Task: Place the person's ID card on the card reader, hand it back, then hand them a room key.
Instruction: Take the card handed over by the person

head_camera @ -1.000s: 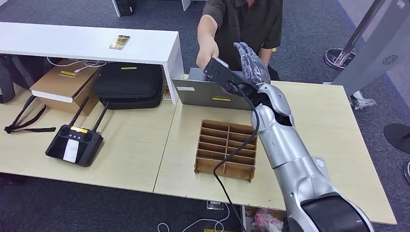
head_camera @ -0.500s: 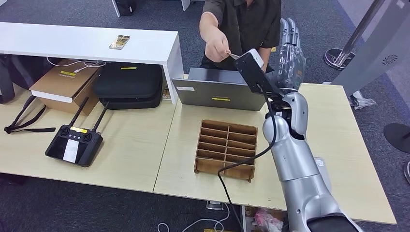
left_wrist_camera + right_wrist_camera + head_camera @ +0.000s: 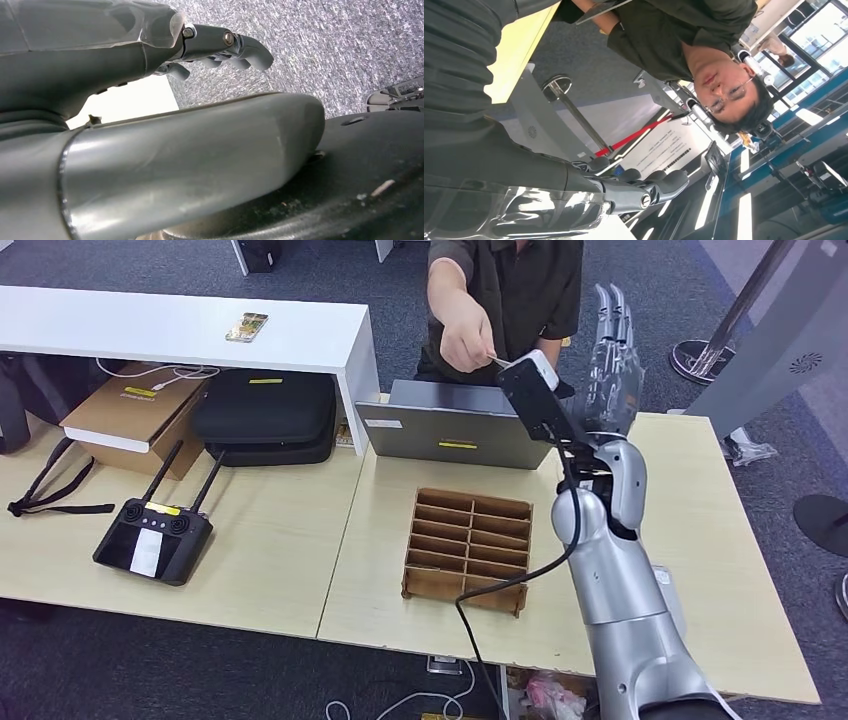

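Right hand [image 3: 612, 365] raised, fingers straight and apart, empty, beside the person's hand [image 3: 466, 340] holding a card [image 3: 497, 361]. Left hand [image 3: 220, 47] hangs, fingers open.

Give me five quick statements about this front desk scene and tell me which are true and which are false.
1. The right robot hand is raised with nothing in it. True.
2. The person's hand pinches a thin card. True.
3. The wooden divider tray stands on the white shelf. False: it stands on the light wooden table, in front of the laptop.
4. The black remote controller lies on the table. True.
5. The laptop is open. True.
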`<state>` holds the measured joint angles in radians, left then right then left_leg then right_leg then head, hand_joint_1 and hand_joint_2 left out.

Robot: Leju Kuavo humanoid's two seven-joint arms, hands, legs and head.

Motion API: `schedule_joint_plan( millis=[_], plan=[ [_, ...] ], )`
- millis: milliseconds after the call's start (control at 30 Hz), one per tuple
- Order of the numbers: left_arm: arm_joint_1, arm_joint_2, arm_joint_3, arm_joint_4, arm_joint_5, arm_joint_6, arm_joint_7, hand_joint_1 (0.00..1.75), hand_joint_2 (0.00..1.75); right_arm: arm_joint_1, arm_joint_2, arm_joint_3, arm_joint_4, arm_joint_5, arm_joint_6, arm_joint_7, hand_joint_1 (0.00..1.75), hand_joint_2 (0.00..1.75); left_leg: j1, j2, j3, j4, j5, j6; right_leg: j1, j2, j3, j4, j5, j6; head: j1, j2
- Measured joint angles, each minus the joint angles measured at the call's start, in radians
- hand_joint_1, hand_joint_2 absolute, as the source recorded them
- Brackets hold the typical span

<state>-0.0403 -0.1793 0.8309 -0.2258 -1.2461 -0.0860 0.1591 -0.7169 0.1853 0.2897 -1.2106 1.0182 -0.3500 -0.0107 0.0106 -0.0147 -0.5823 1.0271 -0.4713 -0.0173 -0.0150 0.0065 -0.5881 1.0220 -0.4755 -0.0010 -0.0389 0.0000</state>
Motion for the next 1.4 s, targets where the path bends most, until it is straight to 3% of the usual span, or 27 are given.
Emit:
schedule_joint_plan(
  millis=[67,133,200,1400],
  plan=[
    [0.0,0.0,0.0,0.0,-0.002,-0.001,0.0,0.0,0.0,0.003,-0.002,-0.003,-0.001,-0.002,0.005,0.0,0.3,1.75,0.0,0.0,0.0,0.0,0.0,0.0,0.0,0.0,0.0,0.0,0.0,0.0,0.0,0.0],
    [0.0,0.0,0.0,0.0,-0.003,-0.001,0.0,0.0,0.0,0.005,-0.003,-0.007,-0.001,-0.006,0.008,0.0,1.17,1.75,0.0,0.0,0.0,0.0,0.0,0.0,0.0,0.0,0.0,0.0,0.0,0.0,0.0,0.0],
    [-0.001,0.0,0.001,0.0,-0.005,-0.001,0.0,0.0,0.0,0.008,-0.004,-0.009,-0.001,-0.01,0.011,0.0,1.75,1.75,0.0,0.0,0.0,0.0,0.0,0.0,0.0,0.0,0.0,0.0,0.0,0.0,0.0,0.0],
    [-0.004,0.001,0.028,0.0,-0.012,-0.009,0.0,0.0,0.0,0.016,-0.012,-0.019,0.014,-0.063,-0.001,0.0,1.75,1.75,0.0,0.0,0.0,0.0,0.0,0.0,0.0,0.0,0.0,0.0,0.0,0.0,0.0,0.0]
  ],
)
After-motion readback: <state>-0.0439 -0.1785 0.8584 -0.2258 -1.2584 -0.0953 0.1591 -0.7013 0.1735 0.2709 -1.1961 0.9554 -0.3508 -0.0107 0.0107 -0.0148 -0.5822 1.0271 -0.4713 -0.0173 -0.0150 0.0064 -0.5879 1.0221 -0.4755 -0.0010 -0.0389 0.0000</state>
